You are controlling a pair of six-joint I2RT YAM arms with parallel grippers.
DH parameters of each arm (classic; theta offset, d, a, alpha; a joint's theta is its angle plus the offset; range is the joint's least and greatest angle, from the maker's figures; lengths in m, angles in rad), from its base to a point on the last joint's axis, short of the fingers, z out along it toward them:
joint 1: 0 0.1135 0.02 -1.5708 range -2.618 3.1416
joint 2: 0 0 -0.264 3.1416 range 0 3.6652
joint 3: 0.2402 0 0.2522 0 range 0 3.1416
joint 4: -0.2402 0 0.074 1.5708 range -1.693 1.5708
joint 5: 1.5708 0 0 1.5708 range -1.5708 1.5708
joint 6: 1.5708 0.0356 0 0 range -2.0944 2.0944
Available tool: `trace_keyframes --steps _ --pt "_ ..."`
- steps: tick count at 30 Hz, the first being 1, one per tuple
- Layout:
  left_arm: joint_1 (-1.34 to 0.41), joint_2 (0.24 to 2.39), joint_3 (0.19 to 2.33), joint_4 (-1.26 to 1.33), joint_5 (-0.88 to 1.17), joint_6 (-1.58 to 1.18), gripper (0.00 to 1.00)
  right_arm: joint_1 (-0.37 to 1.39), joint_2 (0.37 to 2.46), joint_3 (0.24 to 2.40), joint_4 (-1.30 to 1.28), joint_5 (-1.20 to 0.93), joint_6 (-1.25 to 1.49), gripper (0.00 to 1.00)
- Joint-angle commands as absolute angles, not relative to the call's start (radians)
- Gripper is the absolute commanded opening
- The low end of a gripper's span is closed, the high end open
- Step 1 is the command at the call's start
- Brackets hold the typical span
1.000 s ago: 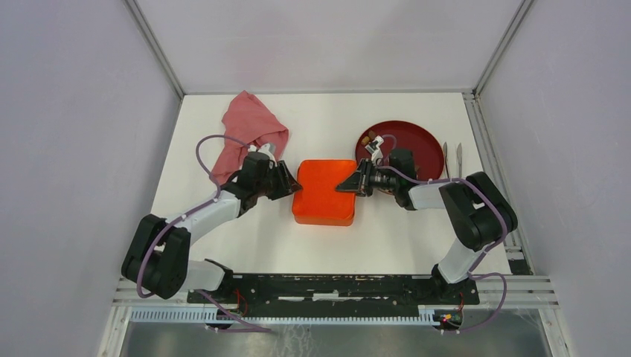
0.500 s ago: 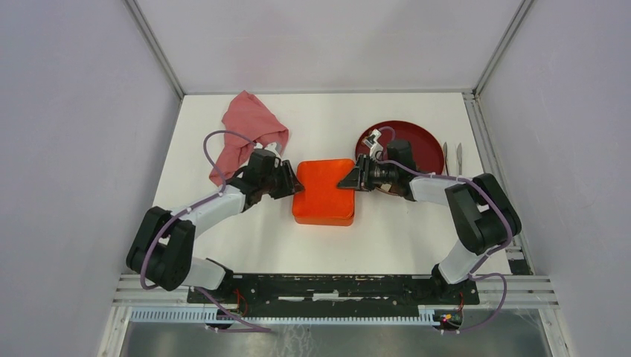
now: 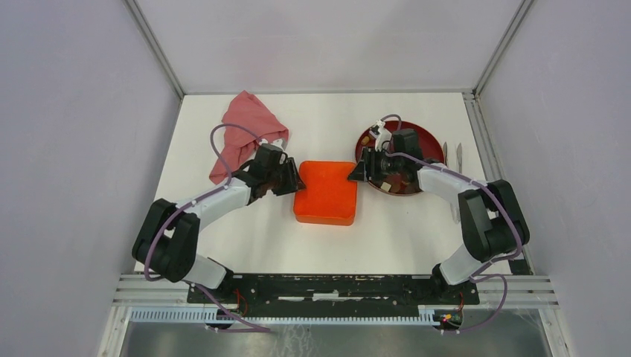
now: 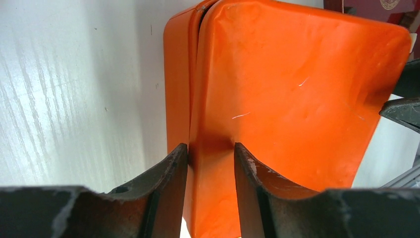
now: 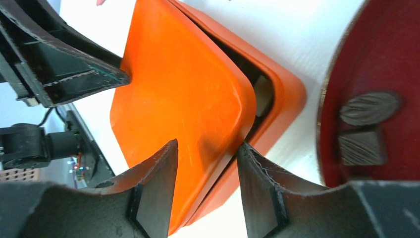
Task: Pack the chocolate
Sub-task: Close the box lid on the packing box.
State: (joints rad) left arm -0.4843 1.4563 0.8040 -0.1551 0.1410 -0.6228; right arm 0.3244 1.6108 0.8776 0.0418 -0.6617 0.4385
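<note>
1. Right gripper [image 5: 208, 146] pulled back toward the plate [image 5: 396, 59], fingers now spread around the lid [image 5: 183, 99].
2. Left gripper [image 4: 210, 147] part-way open at the lid's edge.
3. Chocolate [image 5: 369, 107] on plate; oval piece lies flat, long axis toward box [image 5: 286, 99].

Left arm [image 3: 212, 202]: reaches forward and inward from its base, elbow low on the left, forearm angled toward the centre.
Left gripper [image 4: 210, 148]: points right, fingers part-way apart; whether they pinch anything cannot be told.
Right arm [image 3: 454, 186]: elbow bent out on the right, forearm stretched leftward.
Right gripper [image 5: 208, 146]: faces its partner, jaws parted, clamping nothing.
</note>
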Motion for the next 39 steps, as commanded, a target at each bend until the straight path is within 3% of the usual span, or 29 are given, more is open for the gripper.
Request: trace_keyframes --steps 1,9,11,12,19,29,39 --pt "-0.5 1.483 0.876 -0.177 0.123 -0.58 0.45 0.294 1.56 0.935 -0.055 -0.581 0.297 0.57" --pt "-0.511 1.521 0.915 -0.212 0.121 -0.587 0.45 0.279 1.574 0.976 -0.123 -0.598 0.182 0.81" --pt "-0.512 1.529 0.925 -0.221 0.117 -0.588 0.45 0.288 1.58 0.964 -0.126 -0.62 0.17 0.97" --pt "-0.514 1.534 0.931 -0.226 0.115 -0.587 0.45 0.295 1.58 0.96 -0.131 -0.618 0.161 0.98" --pt "-0.515 1.556 0.93 -0.24 0.1 -0.59 0.44 0.319 1.609 0.948 -0.147 -0.613 0.127 0.98" --pt "-0.514 1.598 0.942 -0.256 0.083 -0.601 0.41 0.332 1.648 0.97 -0.169 -0.586 0.087 0.89" --pt "-0.514 1.635 0.952 -0.256 0.078 -0.607 0.42 0.351 1.753 1.061 -0.204 -0.605 0.068 0.7"
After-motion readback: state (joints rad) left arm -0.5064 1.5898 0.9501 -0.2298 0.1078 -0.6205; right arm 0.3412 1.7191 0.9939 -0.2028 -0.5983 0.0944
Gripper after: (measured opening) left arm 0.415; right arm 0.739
